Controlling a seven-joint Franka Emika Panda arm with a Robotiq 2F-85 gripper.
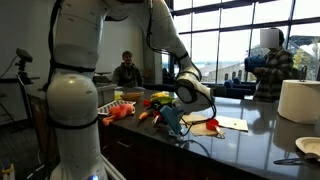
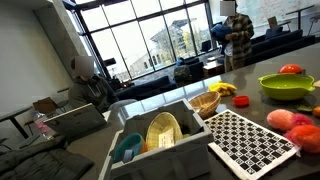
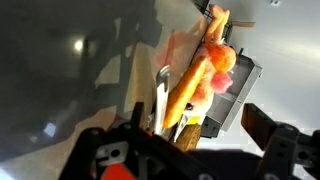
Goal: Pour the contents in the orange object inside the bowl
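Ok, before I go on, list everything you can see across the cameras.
bowl: one, lime-green, on the counter
storage bin: one, grey, near corner
checkered mat: one, black-and-white, beside the bin
baskets: two, tan, one behind the mat, one in the bin
toy foods: several, orange, red, yellow, scattered on counter
paper towel roll: one, white, on counter
plate: one, white, counter edge
people: two, background
arm: one, white
claw: one, black, open over an orange toy

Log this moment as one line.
gripper: open | orange object: under gripper, not gripped | bowl: on counter | pour: not begun
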